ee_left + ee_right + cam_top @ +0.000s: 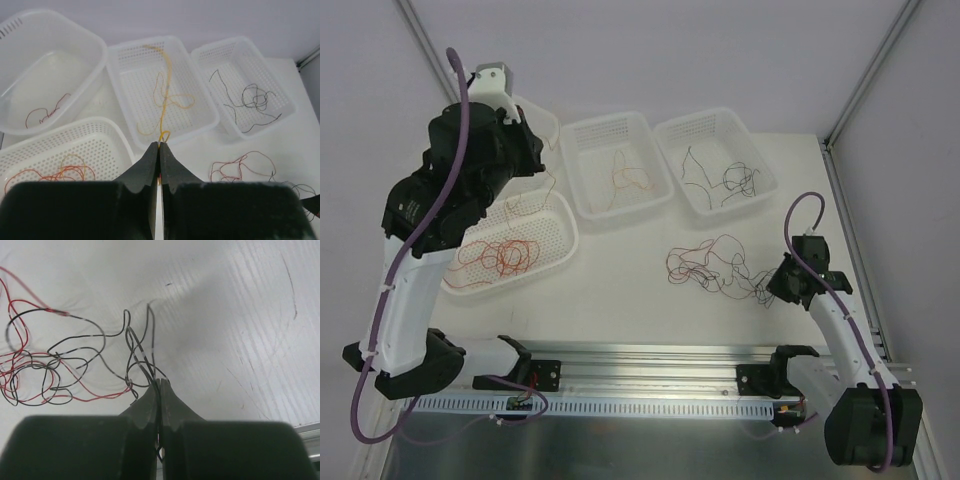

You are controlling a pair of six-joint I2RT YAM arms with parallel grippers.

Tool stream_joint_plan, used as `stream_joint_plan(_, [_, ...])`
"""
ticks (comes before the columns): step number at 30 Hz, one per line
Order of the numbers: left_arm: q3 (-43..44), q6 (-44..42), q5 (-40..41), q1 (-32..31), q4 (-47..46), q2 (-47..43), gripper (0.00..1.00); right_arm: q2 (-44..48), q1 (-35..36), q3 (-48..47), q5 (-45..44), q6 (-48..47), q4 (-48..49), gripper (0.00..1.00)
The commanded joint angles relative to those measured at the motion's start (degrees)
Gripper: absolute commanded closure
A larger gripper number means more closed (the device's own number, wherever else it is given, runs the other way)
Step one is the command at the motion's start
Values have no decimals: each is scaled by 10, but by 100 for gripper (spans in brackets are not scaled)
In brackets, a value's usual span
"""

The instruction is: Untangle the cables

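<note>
R end effector [160, 386] clamped a black cable [141, 356], L end effector [159, 146] an orange cable [163, 107]; yanking, you'd have cinched the tangle [712, 265].

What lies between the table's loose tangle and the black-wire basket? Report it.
Only bare table separates the tangle and that basket, clearest in the top view.
</note>
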State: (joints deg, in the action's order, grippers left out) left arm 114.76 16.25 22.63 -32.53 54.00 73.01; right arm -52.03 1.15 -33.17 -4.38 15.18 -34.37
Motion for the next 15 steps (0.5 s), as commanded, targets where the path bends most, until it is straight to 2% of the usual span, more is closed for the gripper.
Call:
stream_joint_plan(1, [82, -43, -16, 2, 11, 27, 100, 5, -5, -22, 24, -15, -17, 99])
stream_joint_plan(5, [139, -50, -39, 2, 8, 64, 100, -10, -5, -19, 63, -34, -14, 93])
stream_joint_plan(8, [160, -63, -31, 7, -13, 91, 100, -3, -4, -18, 77, -42, -17, 78])
stream_joint_plan(9, [163, -65, -32, 10, -17, 97, 100, 1, -4, -17, 81, -44, -17, 66])
stream_joint_plan(12, [177, -72, -43, 21, -49, 121, 100, 16, -4, -22, 91, -52, -25, 49])
stream_joint_plan(14, [178, -79, -48, 31, -84, 138, 100, 24, -4, -29, 97, -57, -37, 42])
stream_joint_plan(15, [178, -80, -52, 35, -95, 144, 100, 33, -3, -30, 99, -61, -39, 35])
